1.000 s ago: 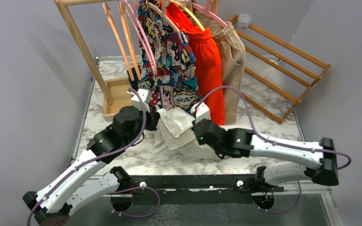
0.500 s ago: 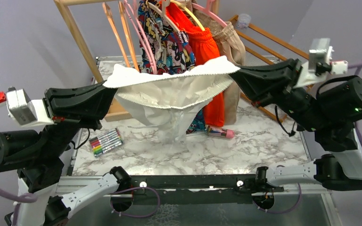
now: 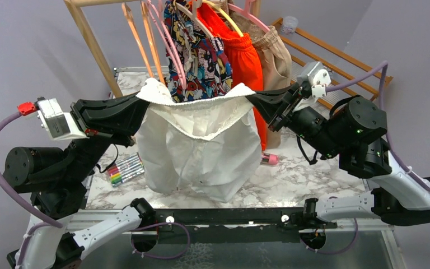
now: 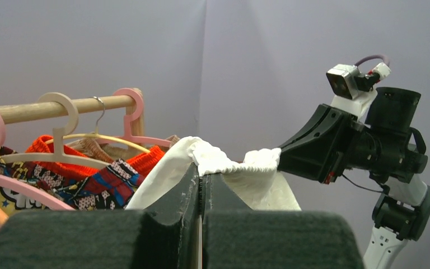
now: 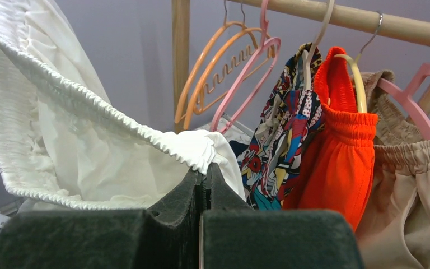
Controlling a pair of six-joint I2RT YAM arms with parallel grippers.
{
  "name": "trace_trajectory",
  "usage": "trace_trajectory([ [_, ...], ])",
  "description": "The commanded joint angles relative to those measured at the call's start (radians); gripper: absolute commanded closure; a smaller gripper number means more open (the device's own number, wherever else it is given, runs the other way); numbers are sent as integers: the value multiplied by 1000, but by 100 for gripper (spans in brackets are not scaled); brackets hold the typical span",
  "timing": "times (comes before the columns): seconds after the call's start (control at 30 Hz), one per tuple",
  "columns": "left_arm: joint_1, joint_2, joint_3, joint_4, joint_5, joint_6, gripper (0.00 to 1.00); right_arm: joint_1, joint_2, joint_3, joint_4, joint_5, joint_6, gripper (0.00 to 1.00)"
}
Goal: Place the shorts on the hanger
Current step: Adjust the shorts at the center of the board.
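From above, my left gripper (image 3: 144,100) and my right gripper (image 3: 251,96) are both up in the air, in front of the clothes rack (image 3: 93,42). Each one is pinched tight on one end of the waistband of the white shorts (image 3: 201,151). The waistband is pulled wide between them and sags a little in the middle. The legs of the shorts hang down over the marble table (image 3: 302,179). A bunch of markers (image 3: 124,169) lies on the table by my left arm.

From my left wrist, my left fingers (image 4: 179,196) are pressed together, with a bit of white waistband sticking up between them. Across from me, my right gripper has the other end.

From my right wrist, my right fingers (image 5: 179,196) are closed too, nipping the bunched waistband. The shorts spread off to the left. Behind them the pink hanger (image 5: 246,81) hangs bare on the wooden bar (image 5: 369,22), next to two orange hangers (image 5: 204,73). To the right hang comic-print shorts (image 5: 283,134), orange-red shorts (image 5: 336,151) and tan shorts (image 5: 409,185).
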Motion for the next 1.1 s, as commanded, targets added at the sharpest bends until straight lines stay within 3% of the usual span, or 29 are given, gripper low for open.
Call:
trace_trajectory([
  [0.0, 4, 60, 95, 54, -11, 21, 100, -3, -18, 71, 26, -81, -59, 99],
  [0.1, 4, 97, 149, 121, 44, 2, 100, -2, -27, 138, 29, -327, -80, 99],
  [0.2, 4, 126, 193, 205, 194, -28, 100, -3, -31, 205, 39, -597, -63, 99],
  [0.3, 4, 135, 213, 255, 329, -67, 100, -3, -48, 216, 73, -735, -37, 99],
  [0.4, 4, 122, 193, 263, 359, -76, 100, -2, -64, 191, 92, -739, -31, 99],
  [0.5, 4, 101, 129, 249, 304, -46, 100, -2, -62, 154, 88, -648, -60, 99],
  [0.77, 4, 143, 92, 97, 100, 86, 100, -2, -43, 13, 181, -129, -194, 99],
  [1.07, 4, 150, 185, 137, 194, 88, 100, -3, -97, 105, 99, -566, -166, 99],
])
